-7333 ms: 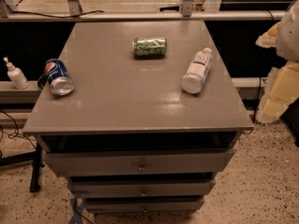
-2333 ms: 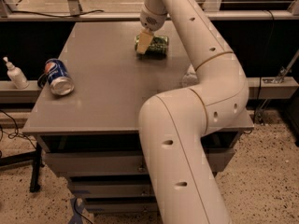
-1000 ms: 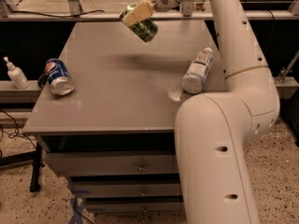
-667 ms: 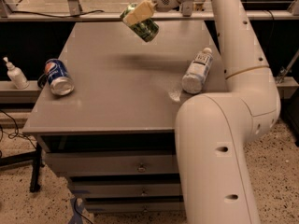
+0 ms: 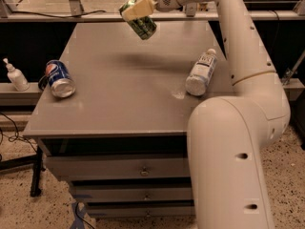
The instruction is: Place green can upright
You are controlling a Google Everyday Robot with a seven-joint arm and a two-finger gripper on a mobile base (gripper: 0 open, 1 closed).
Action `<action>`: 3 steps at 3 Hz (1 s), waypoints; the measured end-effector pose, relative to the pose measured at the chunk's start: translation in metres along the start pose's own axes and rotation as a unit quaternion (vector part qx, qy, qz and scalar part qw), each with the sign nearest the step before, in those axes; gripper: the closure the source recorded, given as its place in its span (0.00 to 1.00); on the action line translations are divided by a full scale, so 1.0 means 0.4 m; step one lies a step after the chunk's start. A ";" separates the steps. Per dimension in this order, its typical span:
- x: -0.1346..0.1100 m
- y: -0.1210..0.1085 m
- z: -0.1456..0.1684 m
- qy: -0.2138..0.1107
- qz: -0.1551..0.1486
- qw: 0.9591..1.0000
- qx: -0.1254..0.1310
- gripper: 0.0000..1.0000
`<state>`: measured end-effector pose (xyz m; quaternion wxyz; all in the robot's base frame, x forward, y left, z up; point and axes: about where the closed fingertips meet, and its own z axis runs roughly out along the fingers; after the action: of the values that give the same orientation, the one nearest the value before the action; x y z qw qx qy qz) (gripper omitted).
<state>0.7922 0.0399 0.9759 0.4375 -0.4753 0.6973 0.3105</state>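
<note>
The green can (image 5: 142,26) is held in the air above the far middle of the grey table (image 5: 124,94), tilted with its lower end pointing down to the right. My gripper (image 5: 136,9) is shut on the green can, its cream fingers (image 5: 138,7) across the can's upper part. The white arm reaches in from the right and fills the right side of the view. The can's shadow falls on the tabletop below it.
A blue Pepsi can (image 5: 59,78) lies on its side near the table's left edge. A white plastic bottle (image 5: 201,72) lies on its side at the right, next to the arm. A soap dispenser (image 5: 14,75) stands on a ledge off the table's left.
The green can lay on the far part of the table; the gripper closed on it and lifted it. Over the last second it has stayed held aloft with little motion.
</note>
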 end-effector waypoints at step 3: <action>-0.115 0.072 -0.180 -0.154 0.040 0.982 0.099 1.00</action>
<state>0.7502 0.0069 1.0488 0.5718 -0.3481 0.6671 0.3269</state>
